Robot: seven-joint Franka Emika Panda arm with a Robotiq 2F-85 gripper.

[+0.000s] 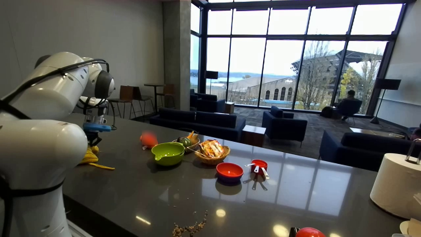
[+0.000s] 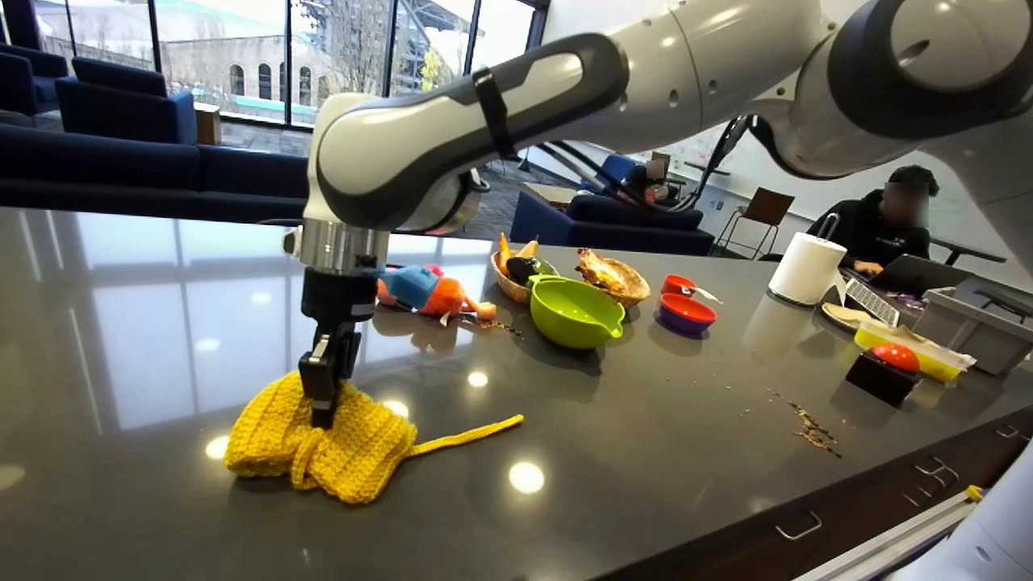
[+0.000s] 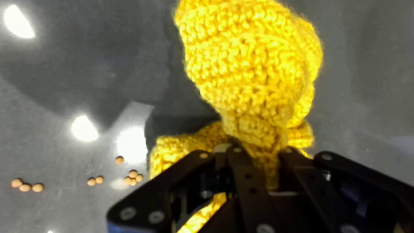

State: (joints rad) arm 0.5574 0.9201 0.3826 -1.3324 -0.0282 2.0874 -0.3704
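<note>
A yellow crocheted piece with a long cord shows in both exterior views and fills the upper middle of the wrist view. My gripper points down over it in both exterior views. In the wrist view my gripper has a bunched fold of the yellow piece pinched between its two fingers. The rest of the piece bulges out on both sides of the fingers, at or just above the dark counter. Its cord trails off to one side. The fingertips are partly hidden in the yarn.
On the counter are an orange-and-blue plush toy, a green bowl, a gourd basket, another basket, a red bowl, measuring cups, a paper towel roll, a red-topped black box and scattered beads.
</note>
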